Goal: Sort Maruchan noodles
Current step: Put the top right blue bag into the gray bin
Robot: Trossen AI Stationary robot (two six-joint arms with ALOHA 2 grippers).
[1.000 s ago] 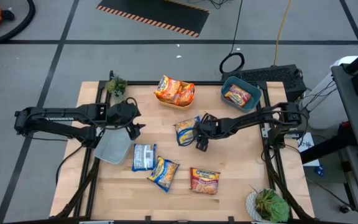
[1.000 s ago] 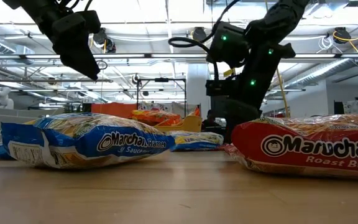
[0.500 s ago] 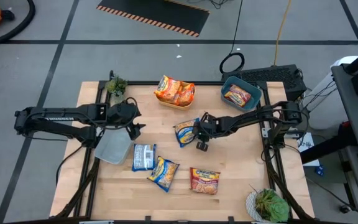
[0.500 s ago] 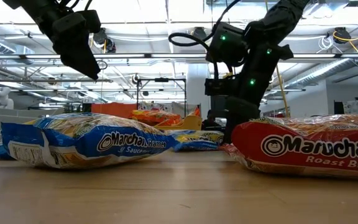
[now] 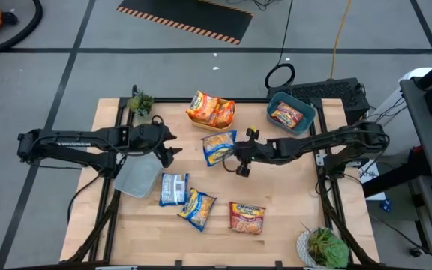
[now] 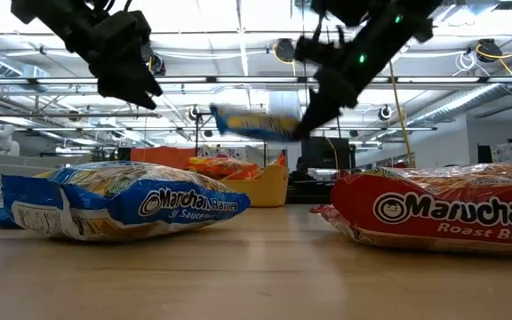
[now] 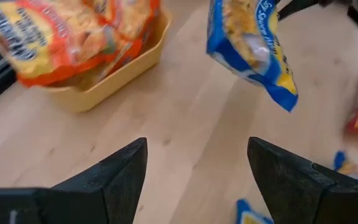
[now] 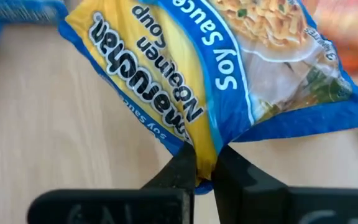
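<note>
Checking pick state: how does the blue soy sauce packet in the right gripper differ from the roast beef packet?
The soy sauce packet is blue and yellow, pinched at one edge by the right gripper and hanging above the table. The roast beef packet is red-brown, lying flat on the table, untouched. Both are Maruchan ramen packets of like size.

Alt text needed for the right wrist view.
The right gripper pinches a corner of a crinkly blue-and-yellow plastic Maruchan soy sauce noodle packet, which fills most of the picture. Pale wooden table shows beyond it.
</note>
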